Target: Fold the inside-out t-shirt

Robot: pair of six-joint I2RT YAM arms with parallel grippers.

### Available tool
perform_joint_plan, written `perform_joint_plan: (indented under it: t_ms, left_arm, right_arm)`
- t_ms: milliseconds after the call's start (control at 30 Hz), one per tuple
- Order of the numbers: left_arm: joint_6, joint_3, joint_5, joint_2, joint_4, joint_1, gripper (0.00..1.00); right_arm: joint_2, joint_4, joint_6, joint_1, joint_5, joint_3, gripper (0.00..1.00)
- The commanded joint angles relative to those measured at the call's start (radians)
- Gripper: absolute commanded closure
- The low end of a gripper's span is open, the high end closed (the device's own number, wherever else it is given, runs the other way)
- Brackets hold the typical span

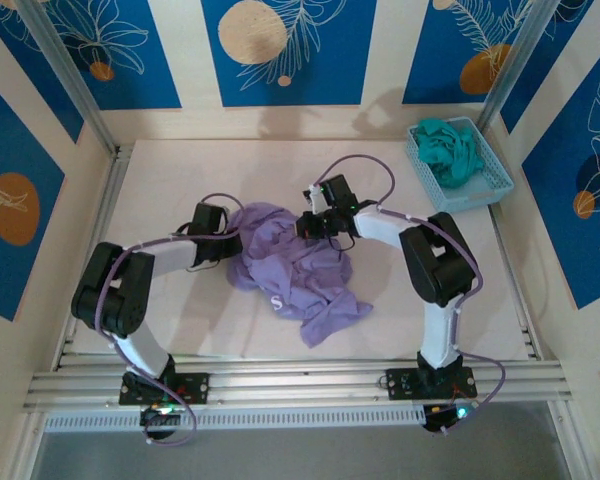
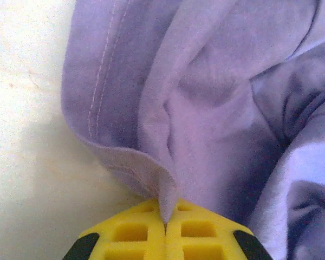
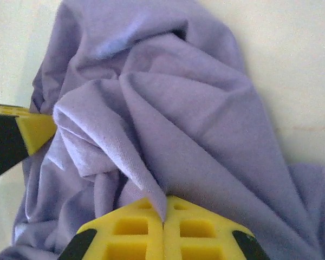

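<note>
The lavender t-shirt [image 1: 290, 270] is lying crumpled in the middle of the counter [image 1: 180, 320], between the two arms, with one flap trailing toward the near rail. The left tool [image 2: 165, 214] is pinching a stitched hem edge on the heap's left side, its yellow pads pressed together with fabric rising from between them. The right tool [image 3: 163, 214] is likewise clamping a fold at the heap's far side. Bare counter is lying open to the left, beyond and in front of the heap. A blue basket [image 1: 458, 170] holding a teal garment [image 1: 448, 145] is sitting in the far right corner, well apart. The folds are hiding the shirt's neck and sleeves, and from overhead the wrists are covering both tools' fingertips.
</note>
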Motion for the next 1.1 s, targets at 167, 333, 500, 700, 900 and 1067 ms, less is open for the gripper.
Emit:
perform_joint_plan:
  t_ms: [167, 333, 500, 700, 900, 1067]
  left_arm:
    - [-0.001, 0.069, 0.068, -0.275, 0.176, 0.019, 1.00]
    - [-0.012, 0.222, 0.147, -0.422, 0.224, 0.019, 1.00]
    - [-0.043, 0.306, 0.263, -0.520, 0.271, 0.018, 1.00]
    - [-0.078, 0.065, 0.419, -0.574, 0.361, 0.015, 1.00]
    - [-0.040, -0.139, 0.463, -0.609, 0.313, 0.015, 1.00]
    - [-0.048, -0.172, 0.463, -0.628, 0.272, 0.013, 1.00]
  right_arm:
    - [-0.495, 0.103, -0.089, -0.086, 0.006, -0.090, 1.00]
    - [-0.741, 0.084, -0.156, -0.114, 0.017, -0.079, 1.00]
    - [-0.946, 0.091, -0.176, -0.111, 0.017, -0.165, 1.00]
    - [-1.097, 0.096, -0.175, -0.042, -0.122, -0.477, 0.95]
    - [-1.131, 0.102, -0.116, 0.034, -0.157, -0.733, 0.65]
    - [-1.046, 0.095, -0.127, 0.084, -0.045, -0.724, 0.52]
